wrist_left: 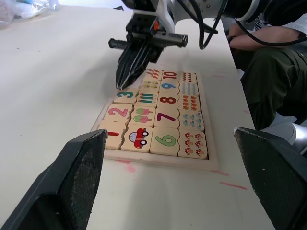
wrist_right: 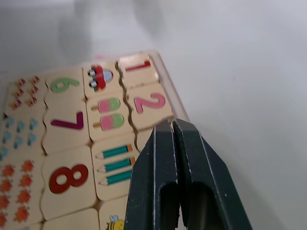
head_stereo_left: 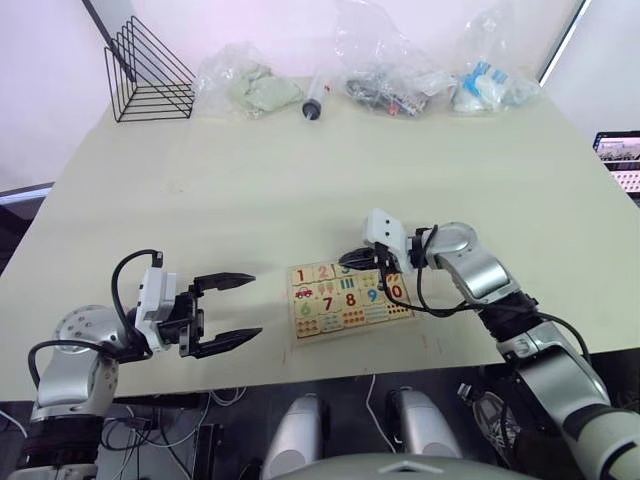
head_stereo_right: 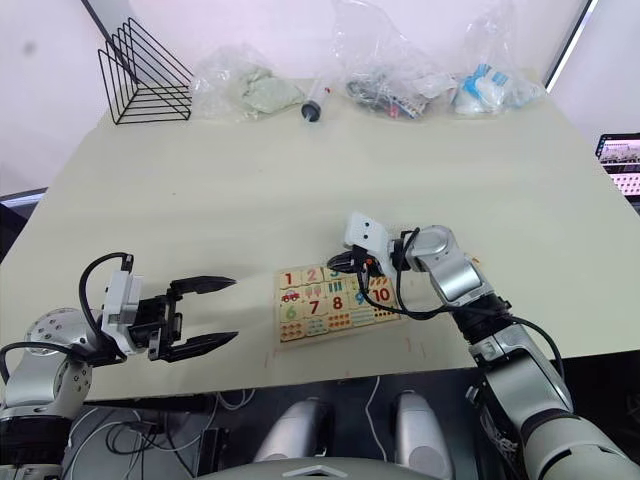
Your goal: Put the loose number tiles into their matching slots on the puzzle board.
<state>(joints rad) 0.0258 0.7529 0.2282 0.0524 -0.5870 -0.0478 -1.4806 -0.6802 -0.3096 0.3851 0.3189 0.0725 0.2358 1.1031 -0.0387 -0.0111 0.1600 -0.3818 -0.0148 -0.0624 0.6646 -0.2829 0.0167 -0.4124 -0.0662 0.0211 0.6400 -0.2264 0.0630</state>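
Two fingers of the right gripper [wrist_right: 172, 125] are pressed together, tips down on the 3 tile [wrist_left: 125, 95], which is partly hidden | bags [head_stereo_left: 250, 85], syringe [head_stereo_left: 314, 100], wire rack [head_stereo_left: 150, 75] lined along table's [head_stereo_left: 250, 190] far edge | puzzle board [head_stereo_left: 349, 299] near front edge, long axis roughly along it | left gripper [head_stereo_left: 240, 307] spread wide, nothing held

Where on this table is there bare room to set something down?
The wide middle of the table, between the puzzle board and the back row, is bare. So is the stretch between the left tool and the board. It is crowded along the far edge: wire rack, bags, syringe.
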